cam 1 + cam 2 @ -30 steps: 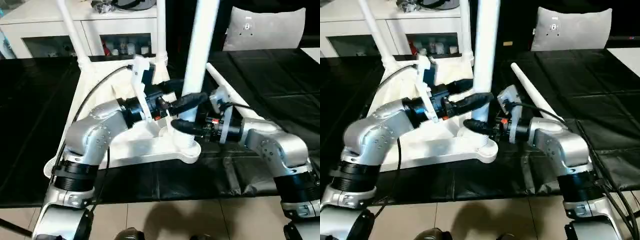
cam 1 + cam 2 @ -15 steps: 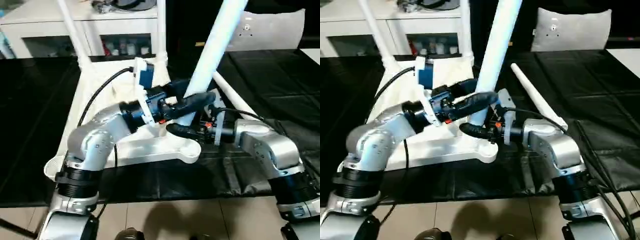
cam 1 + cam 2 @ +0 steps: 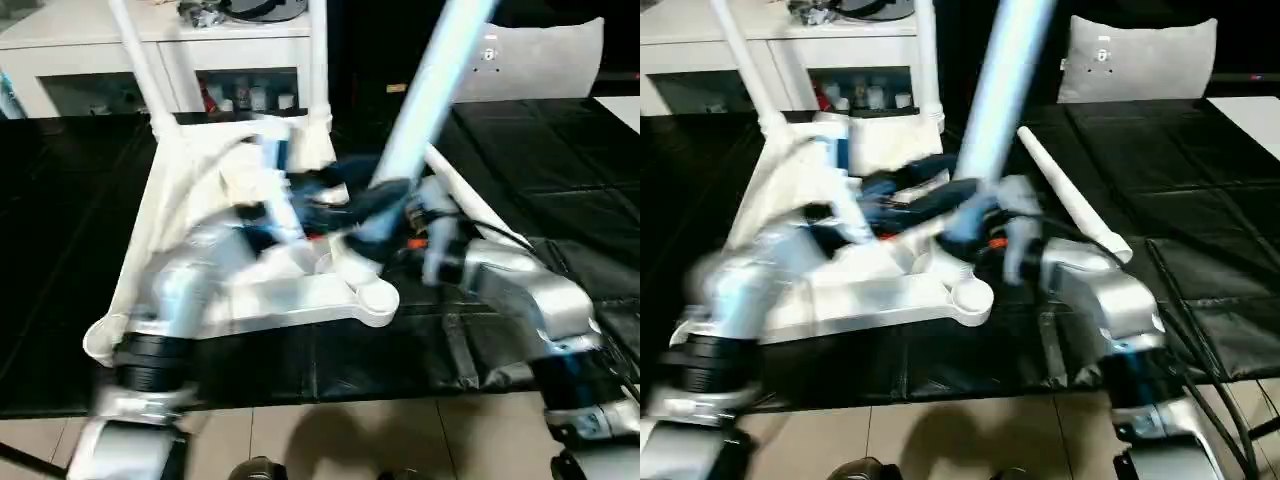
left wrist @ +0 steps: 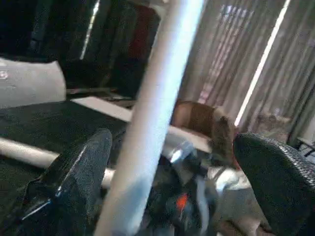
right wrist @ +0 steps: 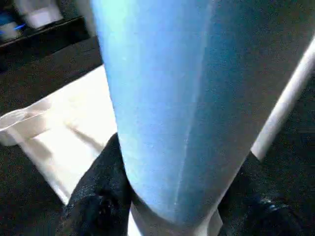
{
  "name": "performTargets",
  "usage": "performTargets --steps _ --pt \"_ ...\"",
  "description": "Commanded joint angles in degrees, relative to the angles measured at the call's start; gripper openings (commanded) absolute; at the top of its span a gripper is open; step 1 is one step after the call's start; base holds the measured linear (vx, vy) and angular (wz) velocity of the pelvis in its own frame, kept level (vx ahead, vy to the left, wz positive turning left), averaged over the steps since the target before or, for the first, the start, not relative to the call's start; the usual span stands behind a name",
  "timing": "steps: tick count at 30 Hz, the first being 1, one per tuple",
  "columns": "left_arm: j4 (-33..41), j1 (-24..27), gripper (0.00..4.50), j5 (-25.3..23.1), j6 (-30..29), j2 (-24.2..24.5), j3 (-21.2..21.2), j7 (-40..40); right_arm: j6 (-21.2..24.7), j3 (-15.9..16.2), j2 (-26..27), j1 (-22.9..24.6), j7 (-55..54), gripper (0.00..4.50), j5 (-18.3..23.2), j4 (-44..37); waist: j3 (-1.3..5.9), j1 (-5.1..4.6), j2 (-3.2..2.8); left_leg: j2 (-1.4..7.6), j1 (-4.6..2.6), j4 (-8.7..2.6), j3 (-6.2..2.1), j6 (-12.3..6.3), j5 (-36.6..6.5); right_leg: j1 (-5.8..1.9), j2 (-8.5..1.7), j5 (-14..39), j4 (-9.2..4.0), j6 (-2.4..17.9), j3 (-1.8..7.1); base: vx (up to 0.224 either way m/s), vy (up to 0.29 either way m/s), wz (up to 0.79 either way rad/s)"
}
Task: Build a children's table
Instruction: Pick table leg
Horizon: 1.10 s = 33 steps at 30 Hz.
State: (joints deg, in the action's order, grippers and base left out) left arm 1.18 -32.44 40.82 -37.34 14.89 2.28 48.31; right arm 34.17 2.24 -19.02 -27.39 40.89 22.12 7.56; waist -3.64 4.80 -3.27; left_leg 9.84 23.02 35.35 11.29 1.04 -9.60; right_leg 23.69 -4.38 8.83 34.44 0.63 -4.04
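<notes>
The white tabletop point(image 3: 300, 295) lies upside down on the black cover. Two legs point(image 3: 135, 50) point(image 3: 318, 60) stand in its far corner sockets. A third leg point(image 3: 430, 90) leans to the right, its foot just behind the near right socket point(image 3: 377, 298), which shows bare. My right gripper point(image 3: 390, 235) is shut on this leg low down; its fingers point(image 5: 98, 191) press both sides. My left gripper point(image 3: 372, 200) is open, and the leg point(image 4: 152, 123) passes between its spread fingers point(image 4: 78, 177). A fourth leg point(image 3: 470, 205) lies loose to the right.
A white cabinet point(image 3: 60, 40) with glass doors stands behind the work surface point(image 3: 560, 170). A grey cushion point(image 3: 540, 60) leans at the back right. The surface's front edge meets tiled floor point(image 3: 330, 440) just before my arms.
The held leg stood upright in the near right socket; it has since tipped to the right and come out of it. My left arm is moving and shows blurred.
</notes>
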Motion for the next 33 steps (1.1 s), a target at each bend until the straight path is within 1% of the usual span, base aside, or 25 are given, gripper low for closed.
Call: performTargets --steps 1,3,4,5,6,7,8,9,10,11,13,14,15,16,17,19,20,21,22,23,25,27,30,31,33 --pt "1.0 1.2 4.50 -0.3 -1.2 2.2 -0.2 2.2 -0.9 -1.8 0.6 0.5 -2.7 1.90 -0.2 -1.6 4.62 -0.30 0.63 2.82 -2.01 -4.24 -1.76 0.08 -13.3 -2.31 -3.63 22.1 -4.49 7.2 2.40 0.000 0.000 0.00" --pt "1.0 1.7 4.50 -1.4 -1.1 3.9 -0.8 3.0 -1.6 -2.2 0.9 1.0 -5.1 1.90 -1.3 -2.0 4.55 -0.36 0.55 2.83 -2.06 -4.37 -1.76 0.63 -13.8 -2.20 -3.60 22.8 -4.55 6.9 2.42 0.000 0.000 0.00" --pt "0.5 2.3 4.50 -4.0 -0.3 6.1 -2.5 3.7 -1.3 -2.7 1.3 1.4 -7.5 1.90 -2.0 -2.4 4.56 -0.47 0.55 2.82 -2.17 -4.43 -1.78 0.99 -14.4 -2.18 -3.53 22.9 -4.52 6.9 2.43 0.000 0.000 0.00" --pt "0.5 2.3 4.50 -4.2 -0.2 6.3 -2.6 3.7 -1.2 -2.7 1.3 1.5 -7.6 1.90 -2.0 -2.4 4.41 -0.49 0.42 2.82 -2.29 -4.56 -1.84 1.35 -15.2 -1.99 -3.48 23.6 -4.63 6.5 2.46 0.000 0.000 0.00" --pt "0.0 2.9 4.50 -6.8 1.1 7.8 -4.3 4.2 -0.4 -3.0 1.6 1.7 -8.7 1.90 -2.1 -2.7 4.30 -0.63 0.36 2.80 -2.36 -4.70 -1.95 1.64 -16.5 -2.00 -3.55 25.1 -4.83 5.9 2.48 0.000 0.000 0.00" --pt "-1.0 4.1 4.50 -10.9 3.4 10.4 -7.6 5.2 0.9 -3.6 2.2 2.2 -10.5 1.90 -2.2 -3.5 4.30 -0.75 0.31 2.79 -2.43 -4.68 -1.90 1.80 -17.0 -1.96 -3.55 25.6 -4.88 5.7 2.51 0.000 0.000 0.00" --pt "-1.6 5.0 4.50 -13.6 5.0 12.1 -9.8 5.9 1.8 -4.1 2.7 2.7 -11.8 1.90 -2.2 -4.1 4.17 -0.70 0.35 2.83 -2.37 -4.87 -2.14 1.84 -17.2 -1.89 -3.59 26.6 -5.23 4.6 2.63 0.000 0.000 0.00" --pt "-1.8 5.3 4.50 -14.5 5.5 12.6 -10.5 6.2 2.1 -4.3 2.9 2.9 -12.3 1.90 -2.2 -4.4 4.23 -0.87 0.33 2.79 -2.29 -4.93 -2.08 2.03 -17.3 -1.96 -3.58 26.7 -4.96 4.2 2.65 0.000 0.000 0.00" --pt "-2.2 5.9 4.50 -15.6 6.6 12.9 -11.2 6.4 1.9 -4.4 3.2 3.4 -12.6 1.90 -2.1 -4.9 4.35 -1.01 0.42 2.75 -2.44 -4.88 -2.00 2.43 -17.3 -1.90 -3.61 26.5 -4.96 4.2 2.62 0.000 0.000 0.00" --pt "-3.0 6.9 4.50 -18.2 9.2 13.6 -13.0 6.8 2.1 -4.4 3.8 4.5 -13.9 1.90 -2.4 -5.8 4.39 -1.03 0.46 2.77 -2.36 -4.89 -2.04 2.51 -17.0 -1.94 -3.74 26.1 -5.02 4.5 2.69 0.000 0.000 0.00" --pt "-3.1 7.0 4.50 -18.5 9.5 13.7 -13.3 6.8 2.1 -4.4 3.9 4.6 -14.1 1.90 -2.4 -5.9 4.45 -1.04 0.33 2.90 -2.32 -4.96 -2.05 2.73 -17.0 -1.92 -3.75 24.8 -4.77 4.9 2.72 0.000 0.000 0.00" --pt "-3.9 7.5 4.50 -20.2 10.8 14.2 -14.7 6.9 1.7 -3.9 3.8 5.3 -14.4 1.90 -2.9 -6.2 4.50 -1.14 0.33 2.83 -2.30 -4.96 -2.06 2.69 -17.2 -1.95 -3.75 24.2 -4.68 5.5 2.69 0.000 0.000 0.00" --pt "-4.9 7.9 4.50 -22.3 12.5 14.7 -16.2 6.7 -0.5 -3.2 3.7 5.9 -14.5 1.90 -4.0 -6.4 4.40 -1.24 0.37 2.89 -2.23 -5.05 -2.11 2.71 -17.5 -1.98 -3.72 24.2 -4.69 5.6 2.70 0.000 0.000 0.00" --pt "-6.2 8.3 4.50 -24.8 14.5 15.2 -18.0 6.4 -2.1 -2.3 3.3 6.5 -14.3 1.90 -5.2 -6.5 4.29 -1.36 0.50 2.81 -2.19 -5.01 -2.04 2.78 -18.1 -1.91 -3.81 25.1 -4.81 5.2 2.73 0.000 0.000 0.00" --pt "-6.3 8.3 4.50 -25.1 14.7 15.3 -18.2 6.3 -2.1 -2.2 3.2 6.5 -14.2 1.90 -5.2 -6.5 4.22 -1.47 0.51 2.71 -2.16 -4.95 -2.05 2.71 -18.6 -1.90 -3.92 26.7 -5.04 4.6 2.73 0.000 0.000 0.00" --pt "-8.1 8.5 4.50 -27.3 16.9 15.6 -19.6 6.2 -2.4 -3.2 4.4 7.0 -16.9 1.90 -5.6 -6.6 4.23 -1.61 0.44 2.68 -2.25 -4.89 -2.08 2.53 -18.5 -1.85 -4.00 27.9 -5.24 4.4 2.79 0.000 0.000 0.00" --pt "-9.3 8.3 4.50 -27.8 17.8 15.2 -19.6 5.7 -6.0 -3.2 4.9 7.2 -17.8 1.90 -6.9 -6.2 4.29 -1.63 0.19 2.69 -2.21 -4.91 -2.14 2.55 -18.4 -1.81 -4.04 28.0 -5.20 4.5 2.73 0.000 0.000 0.00" --pt "-11.0 8.0 4.50 -28.9 19.6 14.9 -19.7 5.3 -9.0 -2.4 4.7 7.5 -19.8 1.90 -9.7 -5.5 4.33 -1.75 0.30 2.70 -2.14 -4.90 -2.17 2.85 -18.6 -1.72 -4.02 27.9 -5.25 4.4 2.65 0.000 0.000 0.00" --pt "-12.4 7.8 4.50 -30.0 21.3 14.6 -19.8 5.4 -8.8 -1.5 3.9 7.8 -20.3 1.90 -11.1 -5.2 4.29 -1.92 0.34 2.69 -2.24 -4.94 -2.16 3.18 -19.0 -1.63 -3.86 27.5 -5.19 4.5 2.61 0.000 0.000 0.00" --pt "-12.4 7.8 4.50 -30.0 21.3 14.6 -19.8 5.4 -8.8 -1.5 3.9 7.8 -20.3 1.90 -11.1 -5.2 4.29 -1.92 0.34 2.69 -2.24 -4.94 -2.16 3.18 -19.0 -1.63 -3.86 27.5 -5.19 4.5 2.61 0.000 0.000 0.00" --pt "-14.1 7.4 4.23 -30.9 22.8 14.8 -20.5 6.4 -6.3 -1.2 2.8 8.7 -16.0 1.90 -8.6 -5.4 4.28 -1.87 0.52 2.72 -2.32 -4.94 -2.14 2.44 -19.5 -1.82 -3.89 26.6 -5.15 5.1 2.70 0.000 0.000 0.00" --pt "-14.7 7.2 4.16 -31.1 23.3 14.9 -20.9 7.0 -5.9 -1.0 2.1 9.1 -13.1 1.90 -7.2 -5.7 4.32 -1.78 0.38 2.83 -2.27 -4.93 -2.13 1.88 -19.8 -1.86 -3.95 25.9 -5.08 5.6 2.74 0.000 0.000 0.00" --pt "-15.4 6.9 3.88 -31.3 24.0 14.8 -21.1 7.7 -5.9 -0.8 1.6 9.6 -10.8 1.90 -6.1 -6.3 4.38 -1.65 0.46 2.86 -2.09 -4.87 -2.10 1.33 -19.1 -2.05 -4.04 24.4 -4.96 6.5 2.76 0.000 0.000 0.00" --pt "-16.1 6.5 3.73 -31.4 24.4 14.8 -21.5 9.2 -5.3 -1.4 1.3 10.1 -8.5 1.90 -3.9 -7.2 4.44 -1.54 0.20 2.97 -2.16 -4.85 -2.13 1.17 -18.7 -2.03 -4.05 23.5 -4.80 7.1 2.78 0.000 0.000 0.00" --pt "-17.5 6.0 3.70 -32.2 25.5 14.3 -21.4 9.1 -5.1 -1.5 1.1 10.3 -7.1 1.90 -2.8 -7.8 4.42 -1.51 0.33 2.98 -2.19 -4.85 -2.07 1.19 -18.8 -2.03 -4.00 23.3 -4.81 7.2 2.76 0.000 0.000 0.00"
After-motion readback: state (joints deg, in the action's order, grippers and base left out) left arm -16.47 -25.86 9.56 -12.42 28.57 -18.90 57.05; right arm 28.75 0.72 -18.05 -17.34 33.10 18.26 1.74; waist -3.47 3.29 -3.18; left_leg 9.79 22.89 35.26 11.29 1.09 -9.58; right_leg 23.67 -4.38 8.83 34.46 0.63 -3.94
